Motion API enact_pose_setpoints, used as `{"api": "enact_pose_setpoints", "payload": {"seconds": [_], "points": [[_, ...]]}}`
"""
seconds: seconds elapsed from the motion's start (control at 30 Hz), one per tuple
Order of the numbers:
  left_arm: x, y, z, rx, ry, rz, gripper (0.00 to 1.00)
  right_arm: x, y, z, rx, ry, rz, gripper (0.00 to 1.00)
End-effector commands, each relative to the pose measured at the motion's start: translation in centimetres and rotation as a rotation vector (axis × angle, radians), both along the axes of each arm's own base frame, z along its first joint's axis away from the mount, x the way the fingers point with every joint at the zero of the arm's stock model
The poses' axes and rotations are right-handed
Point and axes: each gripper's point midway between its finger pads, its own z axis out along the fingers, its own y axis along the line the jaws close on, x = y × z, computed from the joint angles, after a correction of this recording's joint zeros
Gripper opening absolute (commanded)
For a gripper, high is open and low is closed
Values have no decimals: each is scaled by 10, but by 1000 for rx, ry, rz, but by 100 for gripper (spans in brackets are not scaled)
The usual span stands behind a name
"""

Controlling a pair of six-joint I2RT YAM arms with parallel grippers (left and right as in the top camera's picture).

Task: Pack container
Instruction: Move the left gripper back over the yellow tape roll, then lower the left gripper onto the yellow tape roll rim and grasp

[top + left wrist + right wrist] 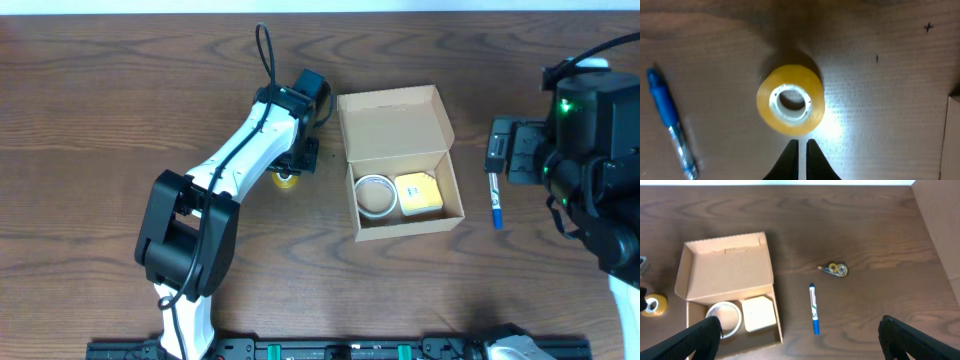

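The tan cardboard container (392, 128) stands open in the middle of the table, its flap lid folded back. Inside lie a white tape roll (375, 196) and a yellow block (418, 193); both also show in the right wrist view, the roll (724, 317) and the block (759, 314). My left gripper (801, 146) is shut and empty, just short of a yellow tape roll (790, 100) (286, 181) that lies flat left of the container. My right gripper (800, 340) is open wide and empty, high above a blue pen (813, 309) right of the container (725, 265).
A second blue pen (670, 127) lies left of the yellow roll. A small correction-tape dispenser (834, 269) lies beyond the right-hand pen (495, 205). The container's wall (952, 135) is at the right edge of the left wrist view.
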Motion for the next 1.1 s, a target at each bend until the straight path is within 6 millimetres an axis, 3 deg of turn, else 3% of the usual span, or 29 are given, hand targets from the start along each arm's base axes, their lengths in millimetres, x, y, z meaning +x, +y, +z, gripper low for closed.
{"api": "enact_pose_setpoints", "payload": {"seconds": [0.0, 0.2, 0.5, 0.63, 1.07], "points": [[-3, 1, -5, -7, -1, -12, 8, -2, -3, 2, -9, 0, -3, 99], [3, 7, -8, -6, -17, 6, 10, -4, -3, 0, -10, 15, -1, 99], [11, 42, -17, -29, 7, 111, 14, -3, -3, 1, -8, 12, 0, 99], [4, 38, -26, -60, 28, 111, 17, -1, 4, 2, 20, 2, 23, 99], [1, 28, -26, -91, 41, 86, 32, 0, 5, 3, 26, -2, 28, 99]]}}
